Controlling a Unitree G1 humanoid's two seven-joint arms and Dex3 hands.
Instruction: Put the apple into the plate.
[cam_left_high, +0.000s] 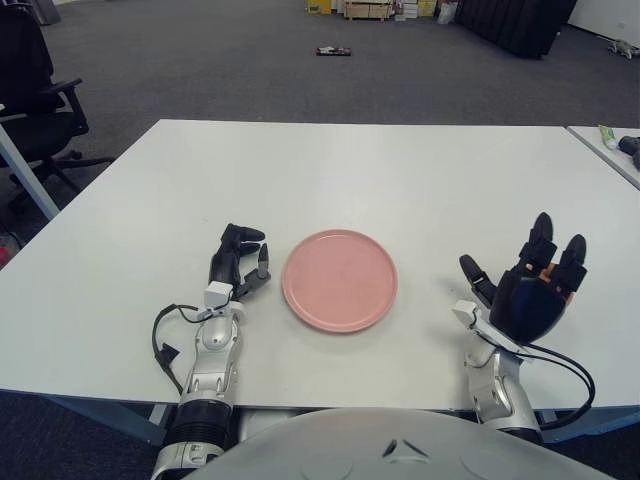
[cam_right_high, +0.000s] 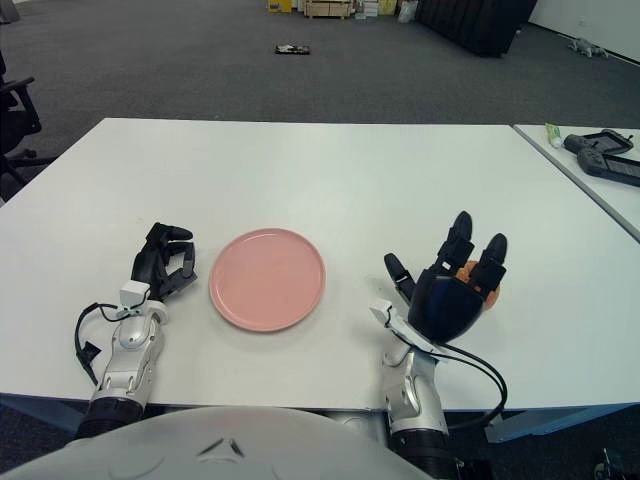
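Orange peeked out between the dark fingers (cam_right_high: 455, 240) of my right hand (cam_right_high: 455, 290), and I took that to be the apple (cam_right_high: 470, 272). It sat on the white bench (cam_right_high: 330, 180), to the right of the pink plate (cam_right_high: 266, 278) and well apart from it. My right hand was up around the apple with its fingers apart and pointing up. I could not tell if it was touching the fruit yet, and it did not look closed on it. Most of the apple was hidden behind the hand.

My left hand (cam_left_high: 238, 262) showed just to the left of the plate, with its fingers curled in and nothing in them.

I guessed the apple would be hard, smooth and a bit slippery, and not too heavy. Being round, it could roll away. I thought the best hold was around its fat middle, with a finger on each side.
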